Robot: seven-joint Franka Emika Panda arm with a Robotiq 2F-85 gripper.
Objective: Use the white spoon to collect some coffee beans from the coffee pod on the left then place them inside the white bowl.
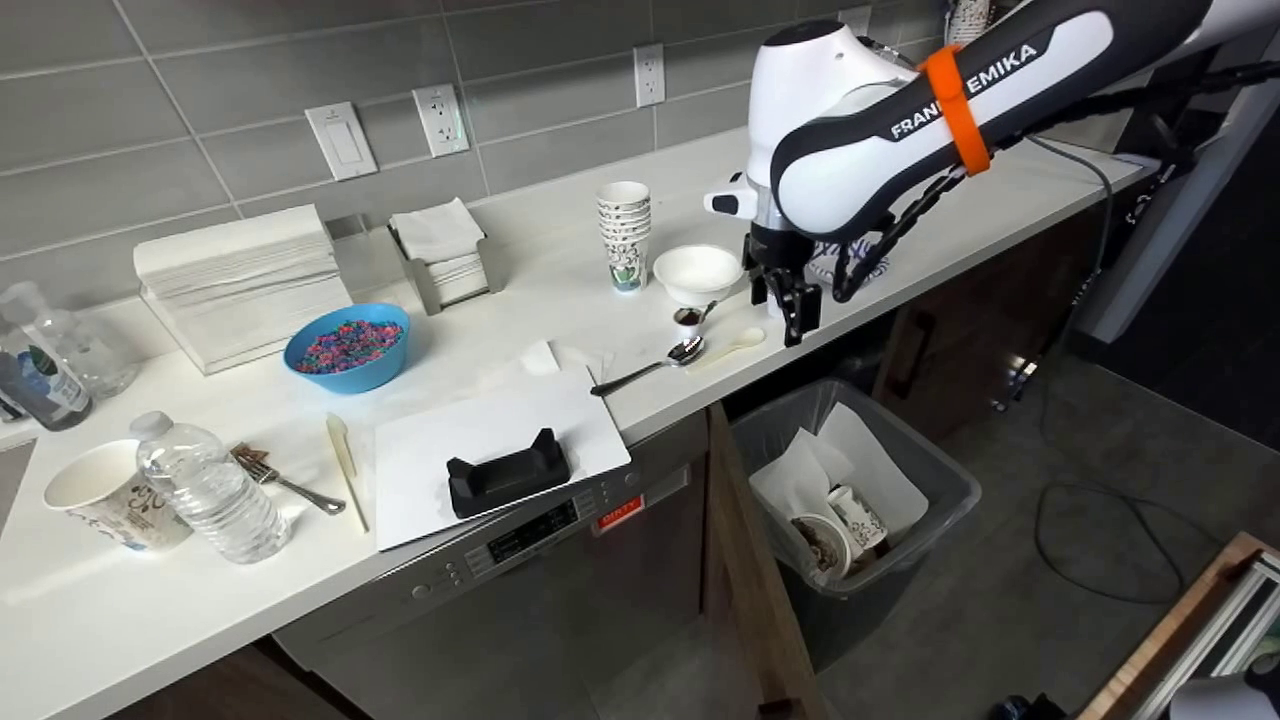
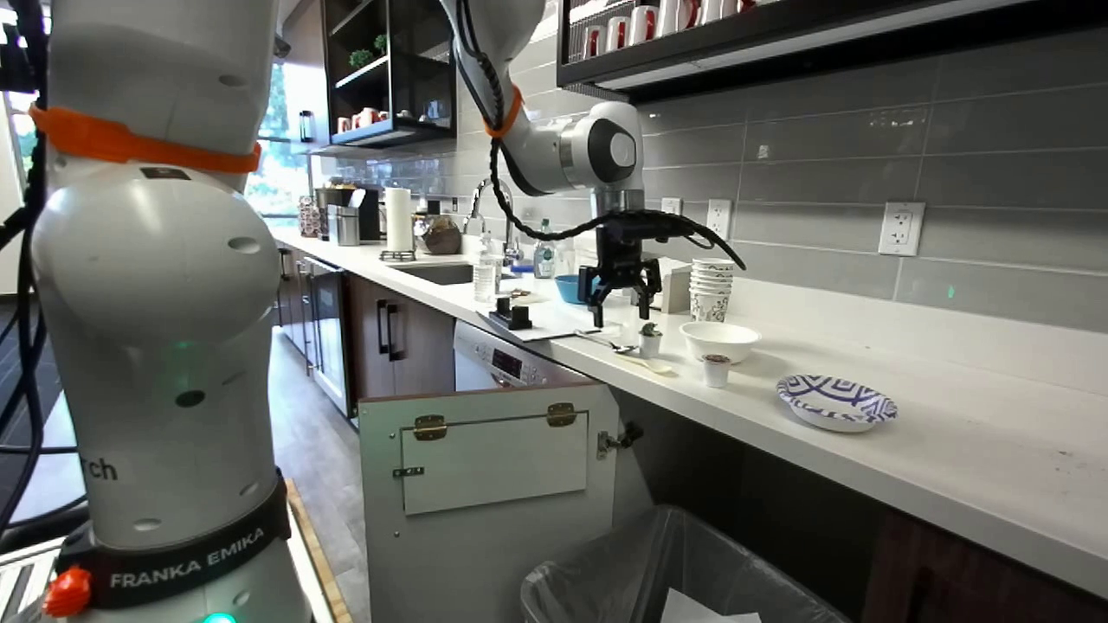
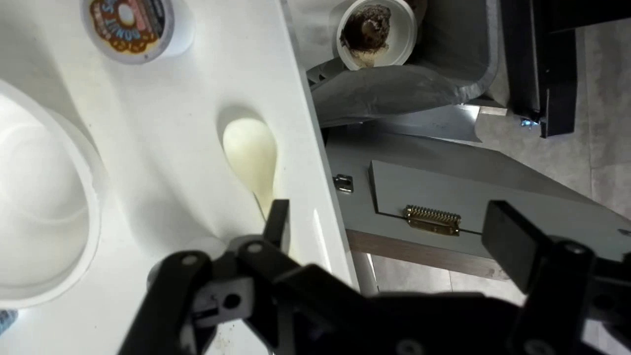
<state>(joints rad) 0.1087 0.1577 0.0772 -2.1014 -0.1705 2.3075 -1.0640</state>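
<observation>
Wide apart, the fingers (image 3: 277,221) partly hide the white spoon (image 3: 250,155) near the front edge of the worktop (image 3: 236,64) in the wrist view, which crops the white bowl (image 3: 42,192).

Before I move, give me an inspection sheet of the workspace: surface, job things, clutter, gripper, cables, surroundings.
Surface: white counter, a few small dark specks.
White spoon: lying near the front edge, not gripped.
Left coffee pod: open, upright, dark contents.
White bowl: upright, nearer the wall than that pod.
Clutter: metal spoon beside the white spoon; second pod with printed lid; cup stack beside the white bowl; patterned dish; blue bowl; black holder.
Gripper: open, raised above the counter.
Between its jaws: nothing seen.
Cables: black cable slung along the arm; thin cable looped on the floor.
Surroundings: cabinet door standing open below the counter; bin beside it.
</observation>
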